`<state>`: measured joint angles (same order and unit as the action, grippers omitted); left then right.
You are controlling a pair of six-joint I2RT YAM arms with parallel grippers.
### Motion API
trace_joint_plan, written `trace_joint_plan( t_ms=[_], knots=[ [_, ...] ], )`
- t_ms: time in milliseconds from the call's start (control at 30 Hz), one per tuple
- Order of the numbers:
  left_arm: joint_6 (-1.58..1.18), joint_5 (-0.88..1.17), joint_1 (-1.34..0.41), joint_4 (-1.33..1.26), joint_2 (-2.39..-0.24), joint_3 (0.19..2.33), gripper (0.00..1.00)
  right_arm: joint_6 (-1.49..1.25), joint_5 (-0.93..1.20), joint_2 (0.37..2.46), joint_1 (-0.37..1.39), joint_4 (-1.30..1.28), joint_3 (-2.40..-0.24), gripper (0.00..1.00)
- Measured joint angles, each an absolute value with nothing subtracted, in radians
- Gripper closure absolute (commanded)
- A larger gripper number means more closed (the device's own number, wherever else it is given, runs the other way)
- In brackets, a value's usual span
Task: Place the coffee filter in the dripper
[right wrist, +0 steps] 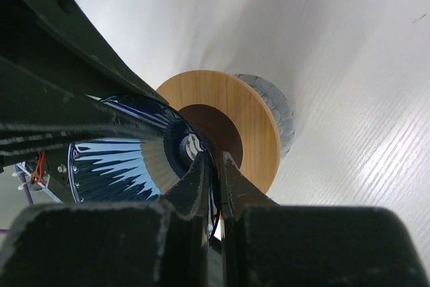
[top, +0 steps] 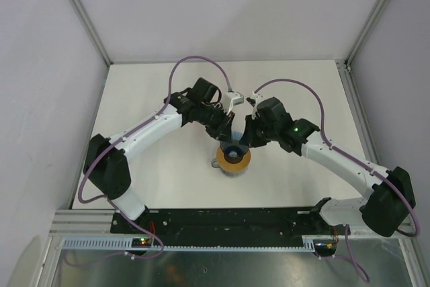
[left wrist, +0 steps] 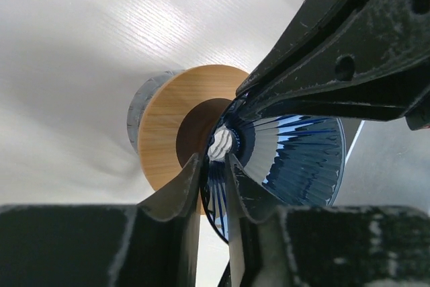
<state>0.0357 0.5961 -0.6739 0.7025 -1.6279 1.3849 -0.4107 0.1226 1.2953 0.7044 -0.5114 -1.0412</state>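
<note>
The dripper (top: pixel 232 150) is a blue ribbed cone, tilted over a grey cup with a tan wooden ring top (top: pixel 234 161). My left gripper (left wrist: pixel 213 160) straddles the dripper's (left wrist: pixel 302 159) wall, one finger inside and one outside. Its jaws stand slightly apart, with a gap showing beside the thin wall. My right gripper (right wrist: pixel 216 160) is shut on the opposite wall of the dripper (right wrist: pixel 114 166). In the top view the left gripper (top: pixel 226 135) and the right gripper (top: pixel 244 140) meet just above the cup. The coffee filter is out of view.
The cup's wooden ring (left wrist: pixel 168 126) (right wrist: pixel 250 109) lies right under the dripper's narrow end, and grey ribbed cup wall (right wrist: pixel 277 105) shows behind it. White tabletop (top: pixel 154 173) surrounds the cup. Enclosure walls and metal posts (top: pixel 80 11) border the table.
</note>
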Motion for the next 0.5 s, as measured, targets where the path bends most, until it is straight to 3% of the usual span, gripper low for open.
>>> trace_joint_plan(
  t_ms=[100, 400, 500],
  knots=[
    [0.050, 0.610, -0.675, 0.735, -1.649, 1.401, 0.67, -0.413, 0.121, 1.292, 0.703, -0.500, -1.041, 0.87],
    [0.052, 0.636, -0.673, 0.800, -1.671, 1.477, 0.55, -0.407, 0.084, 1.292, 0.701, -0.505, -1.042, 0.74],
    [0.052, 0.644, -0.672, 0.806, -1.671, 1.509, 0.52, -0.402, 0.071, 1.292, 0.698, -0.520, -1.042, 0.64]
  ],
)
